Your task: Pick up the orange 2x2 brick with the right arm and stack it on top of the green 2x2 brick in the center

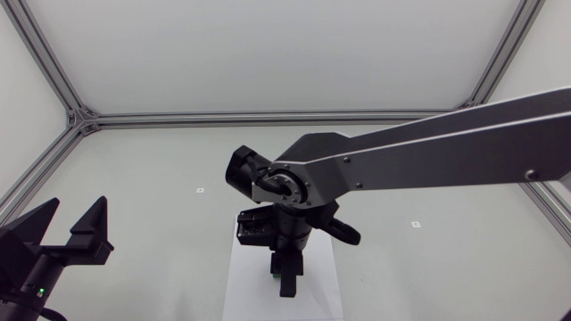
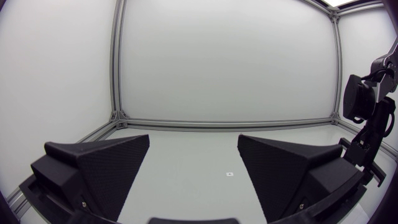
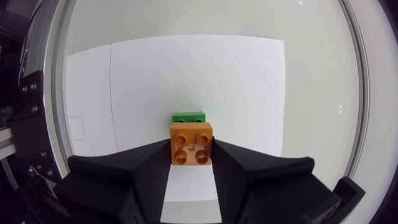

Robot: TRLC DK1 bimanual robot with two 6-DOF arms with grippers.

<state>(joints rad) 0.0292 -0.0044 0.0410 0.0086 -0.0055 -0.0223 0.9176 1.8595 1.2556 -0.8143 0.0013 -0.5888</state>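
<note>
The head view looks down on the table (image 1: 161, 169) from above; the left wrist view looks level across it past the left gripper (image 2: 194, 140), sharing the right arm (image 2: 360, 106) with overhead; the right wrist view faces down, close over the white sheet (image 3: 186, 68), also seen overhead

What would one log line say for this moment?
right gripper: shut on orange brick | green brick: just ahead, on white sheet | left gripper: open, empty

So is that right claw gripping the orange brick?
Yes, the right gripper is shut on the orange brick: both fingers touch its sides.
</note>
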